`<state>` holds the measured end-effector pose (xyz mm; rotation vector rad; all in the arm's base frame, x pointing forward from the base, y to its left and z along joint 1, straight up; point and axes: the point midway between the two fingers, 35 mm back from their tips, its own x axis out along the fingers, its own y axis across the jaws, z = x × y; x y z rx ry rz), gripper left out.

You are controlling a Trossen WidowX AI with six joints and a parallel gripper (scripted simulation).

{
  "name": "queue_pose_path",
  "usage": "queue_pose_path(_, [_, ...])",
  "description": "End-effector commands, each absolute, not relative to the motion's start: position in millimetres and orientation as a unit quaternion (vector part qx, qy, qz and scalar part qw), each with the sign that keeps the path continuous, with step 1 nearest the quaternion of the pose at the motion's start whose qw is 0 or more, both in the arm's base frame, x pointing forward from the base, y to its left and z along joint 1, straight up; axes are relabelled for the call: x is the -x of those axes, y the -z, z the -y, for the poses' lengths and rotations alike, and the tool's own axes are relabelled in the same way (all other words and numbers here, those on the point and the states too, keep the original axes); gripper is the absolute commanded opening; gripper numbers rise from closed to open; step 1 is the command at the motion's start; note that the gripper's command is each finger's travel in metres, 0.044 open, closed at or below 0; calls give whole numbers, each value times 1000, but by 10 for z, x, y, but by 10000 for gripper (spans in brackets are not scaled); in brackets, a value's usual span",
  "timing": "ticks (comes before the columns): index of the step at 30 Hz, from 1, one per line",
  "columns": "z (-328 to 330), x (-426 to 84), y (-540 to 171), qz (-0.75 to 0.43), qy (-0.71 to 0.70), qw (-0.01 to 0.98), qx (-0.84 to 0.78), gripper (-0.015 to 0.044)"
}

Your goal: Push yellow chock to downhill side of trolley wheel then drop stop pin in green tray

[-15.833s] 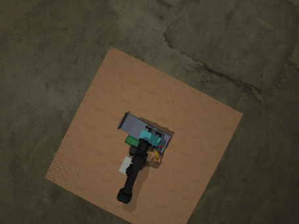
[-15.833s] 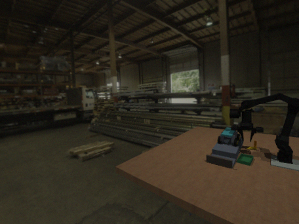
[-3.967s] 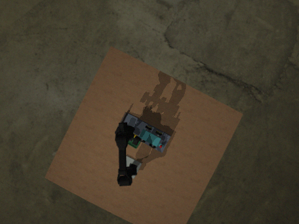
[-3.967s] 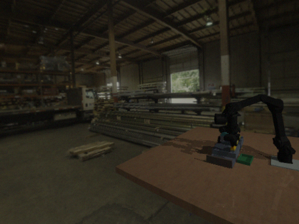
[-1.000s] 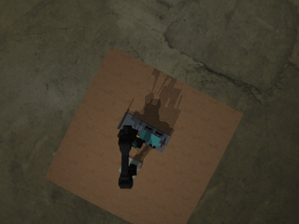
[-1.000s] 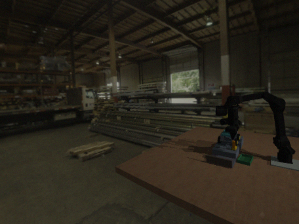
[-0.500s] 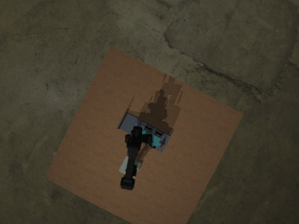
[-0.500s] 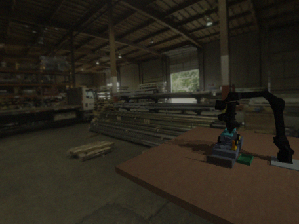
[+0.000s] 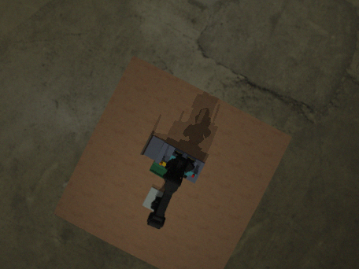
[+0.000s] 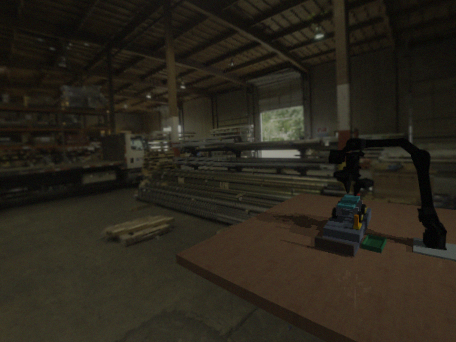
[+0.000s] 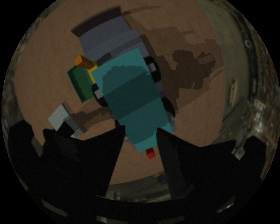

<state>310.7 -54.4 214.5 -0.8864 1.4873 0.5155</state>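
The teal-topped trolley (image 9: 190, 173) (image 10: 348, 201) (image 11: 127, 92) stands on the grey ramp (image 9: 153, 148) (image 10: 336, 243) (image 11: 104, 37). The yellow chock (image 9: 163, 163) (image 10: 357, 221), with its orange handle, stands on the ramp by the trolley's downhill wheel on the tray side. Whether it touches the wheel is hidden. The red-headed stop pin (image 9: 193, 175) (image 11: 151, 153) is at the trolley's uphill end. My gripper (image 10: 352, 190) (image 11: 140, 130) is partly open and empty, above the trolley's uphill part. The green tray (image 9: 158, 170) (image 10: 374, 244) (image 11: 75, 86) holds nothing that I can see.
The tray lies on the brown table top (image 9: 118, 170) (image 10: 280, 271) close beside the ramp. The arm's pale base plate (image 9: 151, 198) (image 10: 430, 248) (image 11: 61, 115) is on the same side, farther out. The arm and its wrist hide part of the trolley from above.
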Motion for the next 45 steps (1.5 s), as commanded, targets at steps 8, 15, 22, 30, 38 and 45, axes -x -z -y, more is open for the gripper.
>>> queue_pose_path(8, [1083, -2962, -2227, -621, -340, 499, 500, 190])
queue_pose_path(15, [1250, -2894, -2258, -607, -379, 456, 529, 190])
queue_pose_path(22, [1259, -2895, -2225, -607, -379, 456, 529, 190])
queue_pose_path(30, [1296, -2895, -2106, -607, -378, 456, 529, 190])
queue_pose_path(38, [1333, -2889, -1992, -607, -378, 456, 529, 190])
queue_pose_path(45, [1345, -2888, -1953, -607, -378, 456, 529, 190])
